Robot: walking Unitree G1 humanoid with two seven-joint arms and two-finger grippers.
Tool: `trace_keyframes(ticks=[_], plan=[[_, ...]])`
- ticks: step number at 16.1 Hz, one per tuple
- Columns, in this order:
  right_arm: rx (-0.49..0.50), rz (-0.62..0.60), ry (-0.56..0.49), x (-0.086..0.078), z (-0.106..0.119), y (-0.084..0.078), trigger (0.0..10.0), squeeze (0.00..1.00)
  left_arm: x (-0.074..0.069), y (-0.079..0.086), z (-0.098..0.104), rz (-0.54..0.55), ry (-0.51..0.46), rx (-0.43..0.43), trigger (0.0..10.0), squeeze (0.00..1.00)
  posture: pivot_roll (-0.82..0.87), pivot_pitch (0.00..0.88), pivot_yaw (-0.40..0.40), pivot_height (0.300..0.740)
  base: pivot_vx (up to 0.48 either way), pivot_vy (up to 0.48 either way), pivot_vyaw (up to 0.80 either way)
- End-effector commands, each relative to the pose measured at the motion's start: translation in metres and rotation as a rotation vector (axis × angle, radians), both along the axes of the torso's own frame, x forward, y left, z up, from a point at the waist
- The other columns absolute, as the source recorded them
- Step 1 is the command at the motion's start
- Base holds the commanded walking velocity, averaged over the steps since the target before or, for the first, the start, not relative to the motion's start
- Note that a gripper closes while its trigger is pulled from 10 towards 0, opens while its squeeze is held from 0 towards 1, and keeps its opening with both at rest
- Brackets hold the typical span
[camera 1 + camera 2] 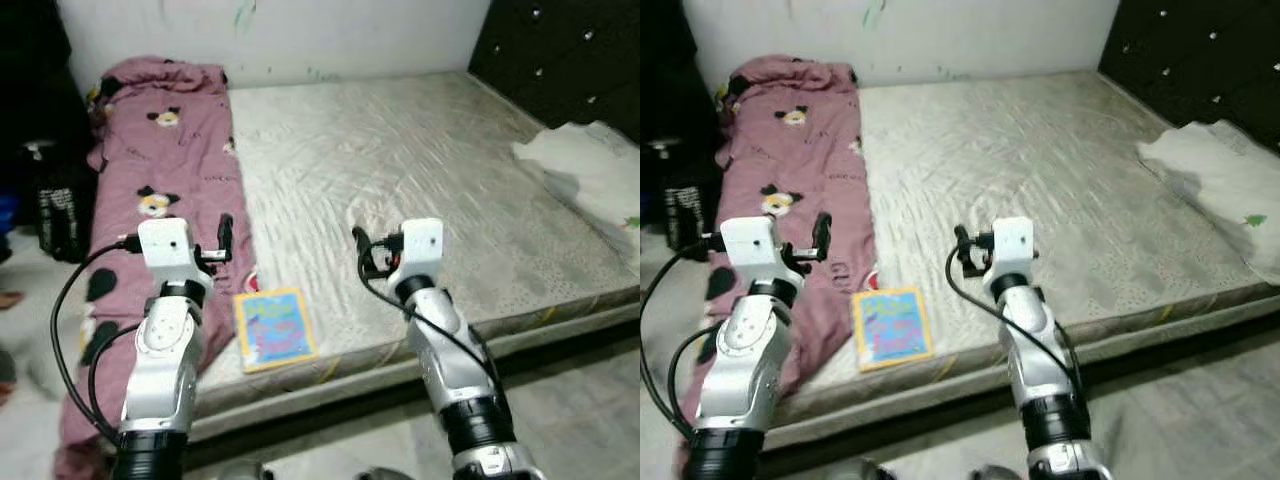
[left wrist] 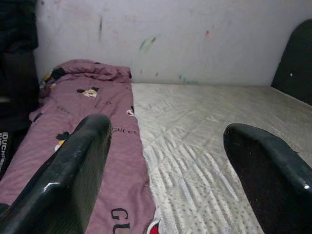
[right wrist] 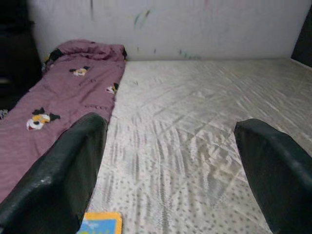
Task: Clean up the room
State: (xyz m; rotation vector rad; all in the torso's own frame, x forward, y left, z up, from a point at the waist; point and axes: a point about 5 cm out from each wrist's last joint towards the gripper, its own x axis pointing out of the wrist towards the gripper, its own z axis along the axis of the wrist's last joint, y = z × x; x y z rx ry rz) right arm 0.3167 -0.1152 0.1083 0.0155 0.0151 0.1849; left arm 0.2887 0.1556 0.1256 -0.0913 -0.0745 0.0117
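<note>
Two empty, wide-open grippers, left [image 2: 165, 165] and right [image 3: 170, 165], above mattress [image 1: 420, 170] with book [image 1: 273, 328], pink blanket [image 1: 160, 160]

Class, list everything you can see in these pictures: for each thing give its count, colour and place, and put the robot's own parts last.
Mattress: one, pale grey, quilted, against the white wall.
Blanket: one, mauve with cartoon prints, along the mattress's left side.
Book: one, yellow and blue, flat at the mattress's near edge beside the blanket.
Pillow: one, white, at the mattress's right side.
Headboard: one, black, tufted, far right.
Bag: one, black, on the floor at left.
Left gripper: open, over the blanket's edge.
Right gripper: open, over the mattress.
</note>
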Motion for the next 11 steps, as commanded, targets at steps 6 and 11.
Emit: trace_keyframes(ticks=[6, 11], plan=[[-0.012, -0.002, 0.050, -0.0021, -0.0091, -0.0053, 10.0, 0.00, -0.0004, -0.0011, -0.0041, 0.044, 0.039, 0.081, 10.0, 0.00, 0.05, 0.000, 0.002, 0.740, 0.000, 0.138, 0.00], [-0.084, 0.040, -0.011, -0.0047, -0.0017, 0.0003, 10.0, 0.00, -0.0037, 0.0051, -0.0032, 0.050, 0.026, 0.089, 10.0, 0.00, 0.05, 0.000, -0.005, 0.740, 0.000, 0.000, 0.00]])
